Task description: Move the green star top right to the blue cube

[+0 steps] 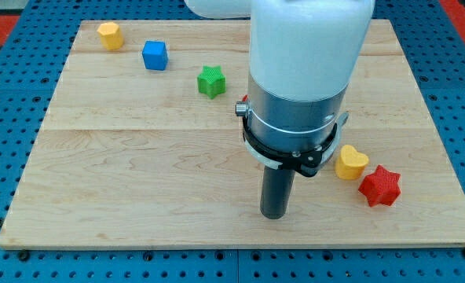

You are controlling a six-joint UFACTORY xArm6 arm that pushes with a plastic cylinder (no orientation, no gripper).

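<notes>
The green star (211, 81) lies on the wooden board (138, 173), up and left of centre. The blue cube (155, 55) sits to the star's upper left, a short gap apart. My rod comes down from the white and silver arm, and my tip (275, 214) rests on the board near the view's bottom centre. The tip is well below and to the right of the green star, touching no block.
A yellow block (110, 35) sits at the top left corner. A yellow heart (350, 162) and a red star (379, 186) lie close together at the right, to the right of my tip. The arm hides part of the board behind it.
</notes>
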